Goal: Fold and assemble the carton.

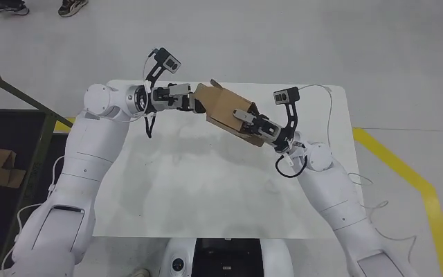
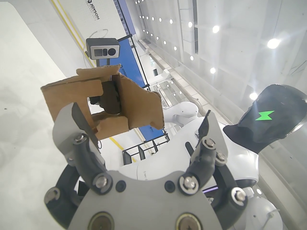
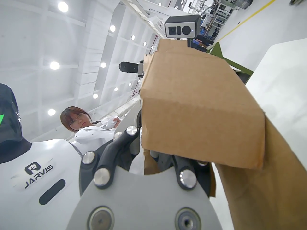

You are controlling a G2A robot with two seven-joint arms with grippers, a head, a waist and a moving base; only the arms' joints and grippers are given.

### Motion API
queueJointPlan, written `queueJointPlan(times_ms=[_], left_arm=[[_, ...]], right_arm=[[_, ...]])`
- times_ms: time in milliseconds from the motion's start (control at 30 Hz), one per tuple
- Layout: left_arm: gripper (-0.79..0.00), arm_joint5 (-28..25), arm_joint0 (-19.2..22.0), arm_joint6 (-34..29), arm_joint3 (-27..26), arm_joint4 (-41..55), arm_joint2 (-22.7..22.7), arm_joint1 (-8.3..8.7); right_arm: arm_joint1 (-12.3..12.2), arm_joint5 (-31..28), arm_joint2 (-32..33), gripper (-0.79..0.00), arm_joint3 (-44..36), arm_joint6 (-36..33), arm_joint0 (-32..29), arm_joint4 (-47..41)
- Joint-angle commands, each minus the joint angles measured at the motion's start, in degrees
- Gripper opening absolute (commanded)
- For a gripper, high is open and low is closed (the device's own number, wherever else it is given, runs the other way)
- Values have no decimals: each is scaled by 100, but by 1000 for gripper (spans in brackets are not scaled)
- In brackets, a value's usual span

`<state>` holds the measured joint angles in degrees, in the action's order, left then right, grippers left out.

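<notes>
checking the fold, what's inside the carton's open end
In the left wrist view, the carton opening shows brown flaps standing open around a dark cavity with a black shape, too shadowed to identify. Its walls hide the rest of the interior.

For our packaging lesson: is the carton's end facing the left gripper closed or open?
Open: carton flaps stand apart around a dark gap.

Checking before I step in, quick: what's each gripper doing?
Left gripper: open, holding nothing.
Right gripper: closed on the carton.
</notes>
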<state>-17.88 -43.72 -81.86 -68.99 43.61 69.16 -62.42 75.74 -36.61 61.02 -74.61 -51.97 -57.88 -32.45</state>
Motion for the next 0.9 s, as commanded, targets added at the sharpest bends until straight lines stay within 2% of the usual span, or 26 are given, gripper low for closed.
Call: queueJointPlan(times_ms=[0, 233, 467, 633, 867], left_arm=[[0, -1, -9, 8, -4, -7, 61, 14], [0, -62, -9, 116, 14, -37, 233, 47], [0, -145, 68, 234, 88, -112, 406, 80], [0, -157, 140, 285, 109, -146, 372, 70], [0, -86, 142, 87, 49, -132, 156, 33]], right_arm=[[-4, 3, -1, -785, 28, -39, 6, 70], [21, 14, -107, -785, 61, -95, -3, 39], [30, 63, -238, -785, 127, -518, 32, -16], [59, 19, -432, -785, 104, -832, 73, -17], [100, -39, -482, -785, 182, -642, 173, -36]])
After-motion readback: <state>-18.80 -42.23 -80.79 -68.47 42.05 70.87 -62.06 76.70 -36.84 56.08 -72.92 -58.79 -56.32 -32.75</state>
